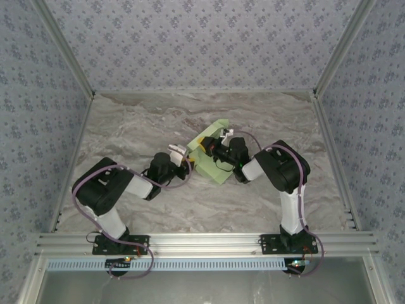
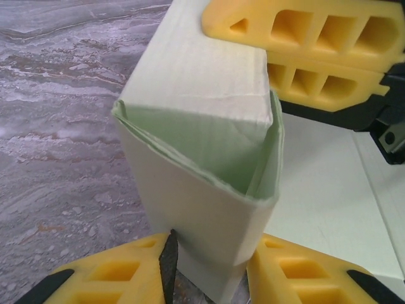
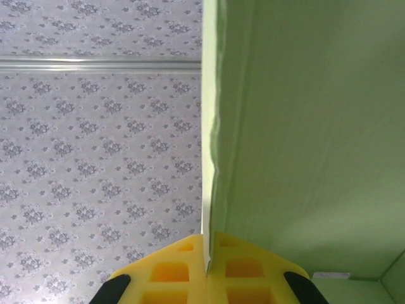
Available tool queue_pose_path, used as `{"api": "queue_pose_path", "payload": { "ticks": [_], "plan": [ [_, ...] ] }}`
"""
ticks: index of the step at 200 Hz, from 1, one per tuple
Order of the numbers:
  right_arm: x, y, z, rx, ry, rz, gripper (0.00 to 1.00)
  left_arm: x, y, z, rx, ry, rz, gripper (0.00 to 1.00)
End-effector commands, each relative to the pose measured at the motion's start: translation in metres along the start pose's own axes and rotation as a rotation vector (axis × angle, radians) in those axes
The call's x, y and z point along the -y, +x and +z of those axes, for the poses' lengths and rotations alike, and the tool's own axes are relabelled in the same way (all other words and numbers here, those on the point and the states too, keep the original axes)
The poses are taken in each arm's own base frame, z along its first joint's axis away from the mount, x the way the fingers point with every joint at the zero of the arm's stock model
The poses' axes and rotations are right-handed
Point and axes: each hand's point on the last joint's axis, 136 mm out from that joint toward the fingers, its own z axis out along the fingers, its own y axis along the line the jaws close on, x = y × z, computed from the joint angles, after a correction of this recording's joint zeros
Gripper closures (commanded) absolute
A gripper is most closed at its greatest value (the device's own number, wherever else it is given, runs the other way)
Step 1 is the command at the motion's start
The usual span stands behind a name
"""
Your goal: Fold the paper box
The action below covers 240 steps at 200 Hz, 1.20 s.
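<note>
The paper box (image 1: 209, 168) is pale green card, partly folded, lying mid-table between the two arms. In the left wrist view a raised corner of the paper box (image 2: 196, 69) stands upright as a hollow pocket. My left gripper (image 2: 212, 256) has a yellow finger on each side of that corner's base. My right gripper (image 1: 212, 147) is shut on the box wall from the other side, and its yellow fingers (image 2: 316, 31) show at the top right. In the right wrist view my right gripper (image 3: 207, 256) pinches the thin edge of a green wall (image 3: 304, 126).
The marbled grey table top (image 1: 126, 126) is closed in by patterned walls (image 3: 95, 158) on the left, back and right. An aluminium rail (image 1: 202, 240) carrying both arm bases runs along the near edge.
</note>
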Motion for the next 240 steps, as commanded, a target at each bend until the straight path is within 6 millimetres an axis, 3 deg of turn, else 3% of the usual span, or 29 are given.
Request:
{"api": "queue_pose_path", "payload": {
  "ticks": [1,71,142,200,240],
  "plan": [
    [0.011,0.008,-0.005,0.042,0.039,0.028,1.00,0.005,-0.021,0.008,0.077,-0.027,-0.009,0.64],
    [0.018,0.023,-0.015,0.180,0.088,0.061,1.00,-0.016,-0.026,0.014,0.103,-0.186,-0.037,0.67],
    [0.022,0.036,-0.038,0.310,0.175,0.052,1.00,-0.027,-0.032,0.020,0.123,-0.247,-0.059,0.62],
    [0.038,0.043,-0.035,0.358,0.238,0.134,1.00,-0.031,-0.042,0.025,0.159,-0.275,-0.057,0.58],
    [0.036,0.044,-0.024,0.353,0.241,0.168,1.00,-0.031,-0.053,0.028,0.172,-0.280,-0.029,0.57]
  ]
}}
